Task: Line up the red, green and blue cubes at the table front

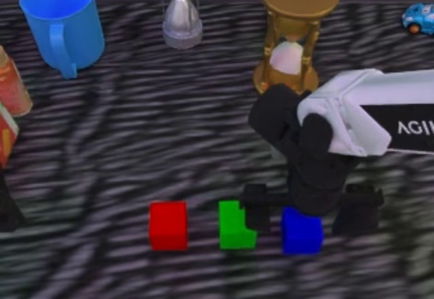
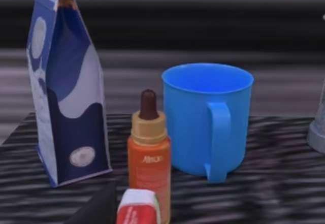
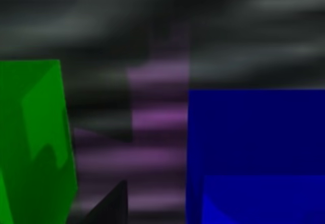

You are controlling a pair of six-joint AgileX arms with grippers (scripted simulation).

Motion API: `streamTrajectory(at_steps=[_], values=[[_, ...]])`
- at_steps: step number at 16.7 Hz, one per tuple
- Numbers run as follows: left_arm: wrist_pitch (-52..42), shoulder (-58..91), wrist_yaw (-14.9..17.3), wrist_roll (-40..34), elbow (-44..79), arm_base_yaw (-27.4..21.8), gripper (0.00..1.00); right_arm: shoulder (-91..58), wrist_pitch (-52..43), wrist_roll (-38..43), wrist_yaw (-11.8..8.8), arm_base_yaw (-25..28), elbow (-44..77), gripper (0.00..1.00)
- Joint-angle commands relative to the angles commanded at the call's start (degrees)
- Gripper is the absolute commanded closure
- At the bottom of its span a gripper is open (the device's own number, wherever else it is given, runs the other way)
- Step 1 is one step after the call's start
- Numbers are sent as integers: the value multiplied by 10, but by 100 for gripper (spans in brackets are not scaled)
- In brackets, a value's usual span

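Note:
Three cubes stand in a row near the table (image 1: pixel 135 150) front: the red cube (image 1: pixel 168 226) on the left, the green cube (image 1: pixel 234 228) in the middle, the blue cube (image 1: pixel 302 232) on the right. My right gripper (image 1: pixel 306 209) hovers open over the blue cube, one finger on each side and neither touching it. One of its fingers (image 1: pixel 256 206) overlaps the green cube's corner. The right wrist view shows the green cube (image 3: pixel 30 142), the blue cube (image 3: pixel 254 153) and one fingertip (image 3: pixel 109 206) in the gap between them. My left arm (image 1: pixel 5 211) is parked at the left edge.
A light-blue mug (image 1: pixel 62 21), a silver hourglass (image 1: pixel 182 14), a gold hourglass (image 1: pixel 291 34) and a toy car (image 1: pixel 418 18) stand along the back. An orange dropper bottle (image 1: pixel 12 82), a red-and-white box (image 1: pixel 5 133) and a milk carton (image 2: pixel 66 92) crowd the left edge.

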State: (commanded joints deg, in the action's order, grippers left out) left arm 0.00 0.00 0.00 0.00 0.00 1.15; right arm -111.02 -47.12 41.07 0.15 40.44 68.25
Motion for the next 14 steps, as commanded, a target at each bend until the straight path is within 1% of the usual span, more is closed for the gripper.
streamTrajectory(at_steps=[6,12,14], values=[[0,0,0,0,0,0,0,3,-10,0,0,1,8,0],[0,0,0,0,0,0,0,46,-133,0,0,4,82,0],[0,0,0,0,0,0,0,56,-151,-2,0,4,95,0]])
